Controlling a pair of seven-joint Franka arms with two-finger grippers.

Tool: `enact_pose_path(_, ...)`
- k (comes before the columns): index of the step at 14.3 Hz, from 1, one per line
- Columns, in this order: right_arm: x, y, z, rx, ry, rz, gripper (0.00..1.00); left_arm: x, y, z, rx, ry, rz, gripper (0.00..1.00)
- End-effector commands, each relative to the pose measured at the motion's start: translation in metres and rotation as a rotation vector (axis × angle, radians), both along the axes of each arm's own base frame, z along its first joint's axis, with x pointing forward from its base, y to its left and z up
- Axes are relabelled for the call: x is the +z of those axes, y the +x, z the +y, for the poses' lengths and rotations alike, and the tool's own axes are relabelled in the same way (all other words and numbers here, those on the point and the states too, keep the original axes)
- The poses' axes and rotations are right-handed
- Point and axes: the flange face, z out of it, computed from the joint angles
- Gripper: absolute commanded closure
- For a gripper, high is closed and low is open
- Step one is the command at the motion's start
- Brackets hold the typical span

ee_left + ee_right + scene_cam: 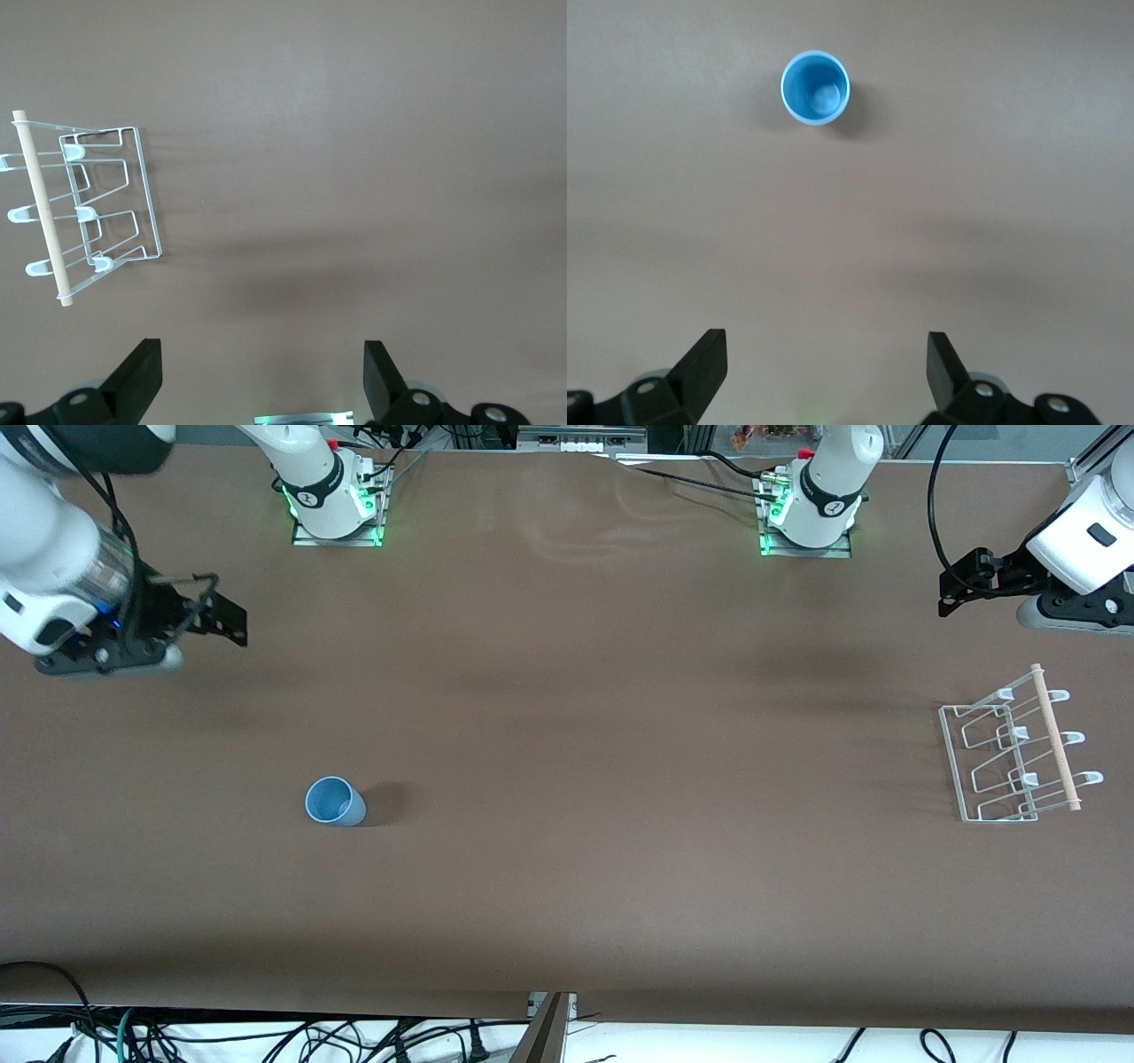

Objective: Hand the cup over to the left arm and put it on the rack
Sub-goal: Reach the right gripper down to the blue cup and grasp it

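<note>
The light-blue cup (334, 802) stands upright on the brown table toward the right arm's end; it also shows in the right wrist view (815, 88). The white wire rack (1014, 753) with its wooden rod stands toward the left arm's end and shows in the left wrist view (84, 210). My right gripper (226, 615) is open and empty, up in the air at the right arm's end, well apart from the cup. My left gripper (957, 589) is open and empty, up in the air at the left arm's end, apart from the rack.
The two arm bases (335, 500) (811, 509) stand on plates along the table's edge farthest from the front camera. Cables (266, 1036) lie below the table's near edge. Bare brown table (620, 779) lies between cup and rack.
</note>
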Motion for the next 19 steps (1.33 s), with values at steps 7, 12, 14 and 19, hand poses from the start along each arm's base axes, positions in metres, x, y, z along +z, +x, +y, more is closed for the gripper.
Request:
enact_pose_path(7, -0.186, 0.085, 0.007, 0.021, 0.003, -0.005, 0.00, 0.005, -0.005, 0.001, -0.009, -0.013, -0.004, 0.00)
enact_pose_path(12, -0.225, 0.100, 0.003, 0.040, -0.026, -0.032, 0.00, 0.005, -0.005, 0.000, -0.009, -0.014, -0.003, 0.00)
enact_pose_path(14, -0.242, 0.105, 0.003, 0.040, -0.023, -0.032, 0.00, 0.005, -0.005, 0.000, -0.011, -0.013, -0.004, 0.00)
enact_pose_path(19, -0.252, 0.131, 0.006, 0.028, -0.014, -0.058, 0.00, 0.005, -0.005, 0.001, -0.009, -0.013, -0.004, 0.00)
